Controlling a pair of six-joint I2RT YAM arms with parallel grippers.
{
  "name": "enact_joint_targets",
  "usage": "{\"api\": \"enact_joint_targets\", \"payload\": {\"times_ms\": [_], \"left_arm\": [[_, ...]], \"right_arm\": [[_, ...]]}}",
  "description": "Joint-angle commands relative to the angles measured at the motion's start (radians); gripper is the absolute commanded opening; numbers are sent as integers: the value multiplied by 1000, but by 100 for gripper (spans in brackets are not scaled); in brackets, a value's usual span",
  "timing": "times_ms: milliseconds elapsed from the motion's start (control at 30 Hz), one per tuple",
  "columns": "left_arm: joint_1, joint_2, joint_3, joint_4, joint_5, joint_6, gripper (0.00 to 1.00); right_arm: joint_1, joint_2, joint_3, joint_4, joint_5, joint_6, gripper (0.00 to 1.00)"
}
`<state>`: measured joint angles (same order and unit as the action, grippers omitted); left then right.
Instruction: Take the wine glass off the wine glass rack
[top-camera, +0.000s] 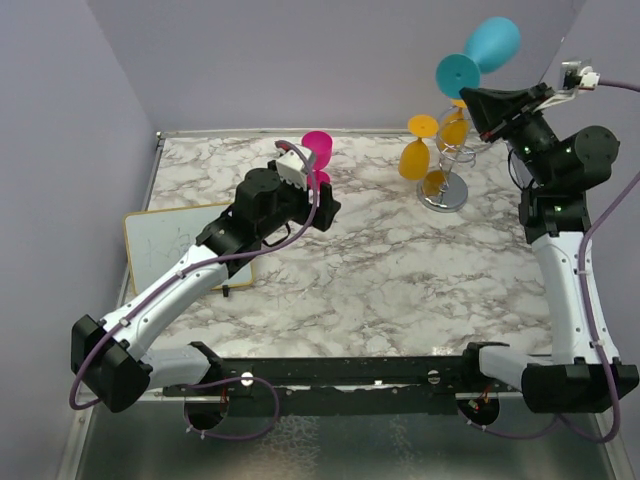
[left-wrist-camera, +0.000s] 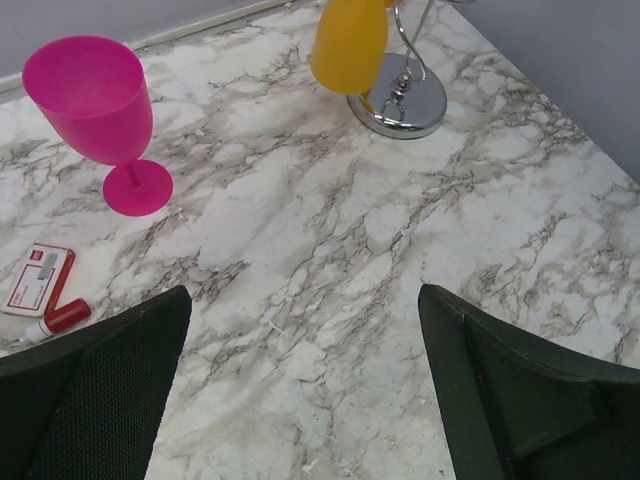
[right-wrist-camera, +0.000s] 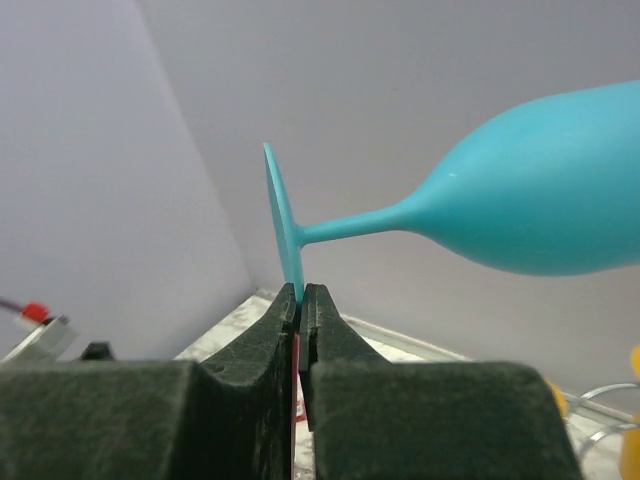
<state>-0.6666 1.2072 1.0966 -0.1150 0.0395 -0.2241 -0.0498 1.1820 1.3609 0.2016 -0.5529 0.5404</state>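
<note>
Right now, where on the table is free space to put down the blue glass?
Bare marble for the blue glass lies between the pink glass and the rack, and a wider patch between the whiteboard and the right arm. Crowded around the rack, where yellow glasses hang.

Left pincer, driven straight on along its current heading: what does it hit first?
Most likely a yellow glass hanging on the rack. The open left pincer points nearly level over the marble, towards that glass. Depth from the wrist view is unclear, so treat that as a guess.
</note>
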Motion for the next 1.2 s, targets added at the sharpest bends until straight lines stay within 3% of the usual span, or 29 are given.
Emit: {"api": "enact_joint_targets", "payload": {"times_ms": [0,300,567,633,833,967,1167], "left_arm": [[4,-48,-29,55,-50,-72,99],[4,-256,-176,23,-193,-322,99],[4,-376,-28,-243,-241,-279,99],[4,-367,16,-303,-210,-277,99],[4,-276,138,-412,-71,-273,99],[4,-189,239,-511,-38,-259,99],[4,-145,315,-581,-128,-226,99]], "right_arm": [[124,-60,-61,21,-76,-139,1],[395,-242,-329,-32,-72,-354,1],[653,-294,-572,-121,6,-680,1],[719,-295,-628,-154,-7,-825,2],[929,-243,-688,-204,158,-1118,1],[984,-216,-700,-208,277,-1168,1],[1108,-207,-729,-211,496,-1282,1]]}}
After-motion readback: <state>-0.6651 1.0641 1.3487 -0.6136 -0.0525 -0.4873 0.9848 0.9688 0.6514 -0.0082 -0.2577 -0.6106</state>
